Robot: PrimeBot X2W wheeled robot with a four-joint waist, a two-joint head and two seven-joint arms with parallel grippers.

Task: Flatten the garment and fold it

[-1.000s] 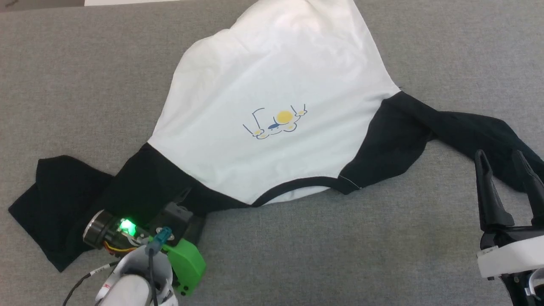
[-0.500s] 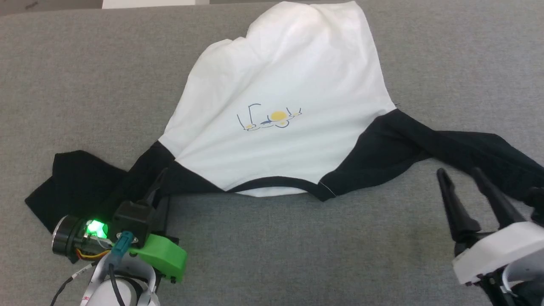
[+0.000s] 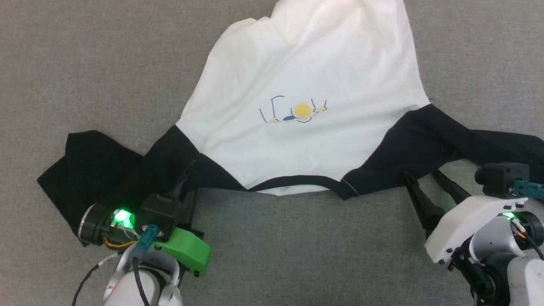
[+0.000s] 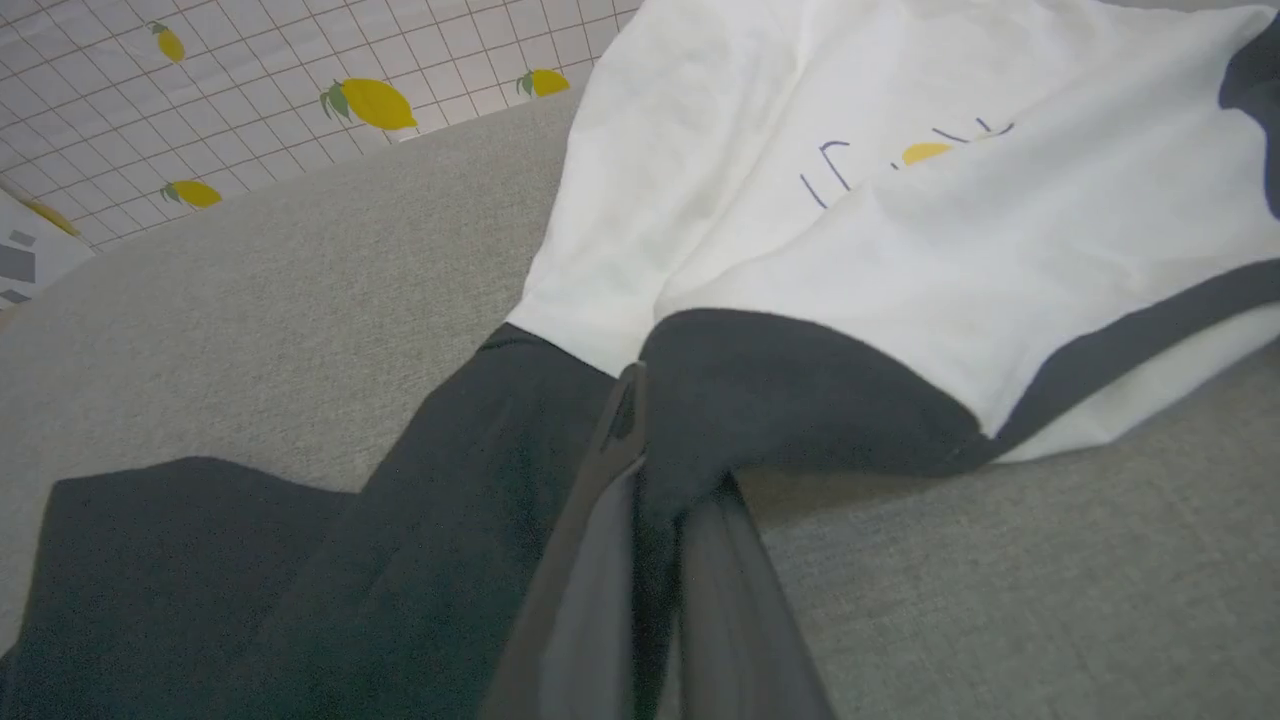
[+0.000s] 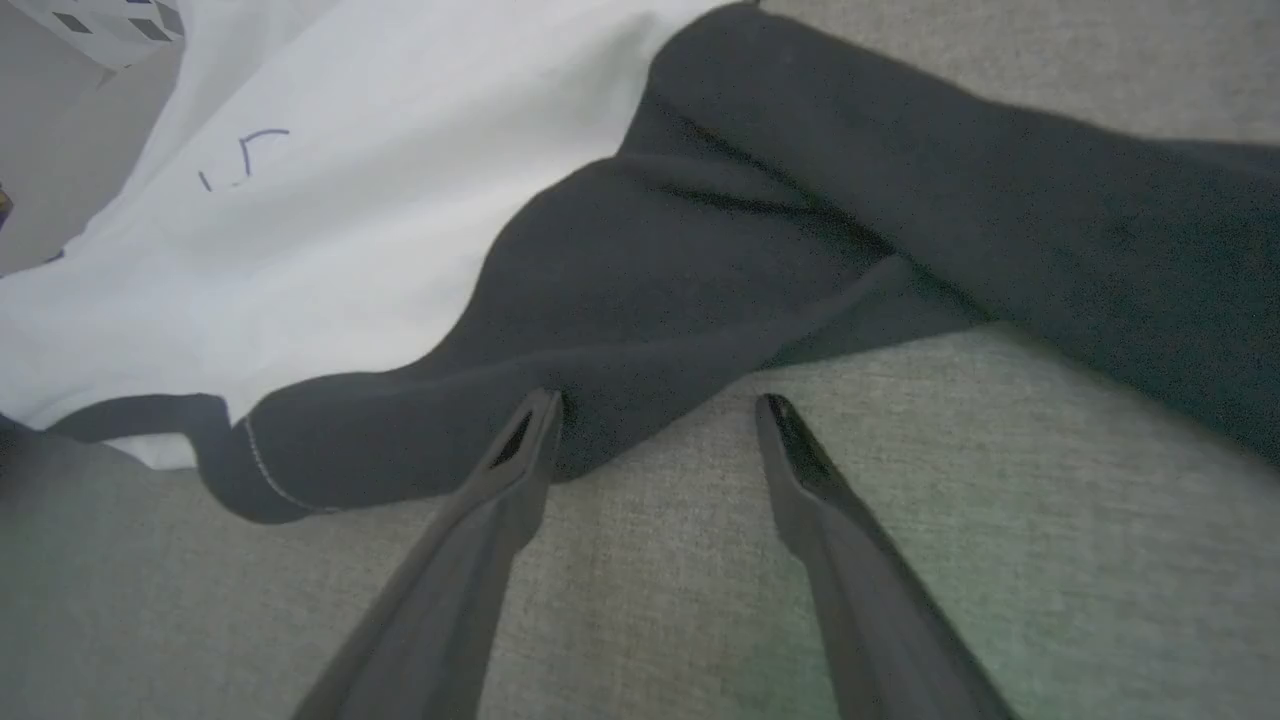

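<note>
Grey woven surface [image 3: 272,263] under everything; beyond its far edge, in the left wrist view, a white gridded backdrop [image 4: 250,60] printed with yellow lemons [image 4: 372,103]. At centre, shirt [image 3: 306,68] spread front-up, collar trim [image 3: 297,182] toward the near side, far end running past the top edge of the head view. White body lightly wrinkled and narrowing toward the far end, with a small print [image 3: 297,112] of blue lines and a yellow circle at mid-chest. Black left sleeve [image 3: 85,170] folded over on itself and lying flat on the surface. Black right sleeve [image 3: 476,140] stretched out toward the right edge, creased at the shoulder. At near left, left gripper [image 3: 189,174] with fingers together, clamped on the black shoulder cloth just left of the collar trim; in the left wrist view, a ridge of that cloth pinched up between the fingers. At near right, right gripper [image 3: 420,174] with fingers apart and nothing between them. One fingertip against the near edge of the right shoulder cloth, the other over bare surface just beside it. Green lamp [image 3: 121,216] lit on the left wrist.
</note>
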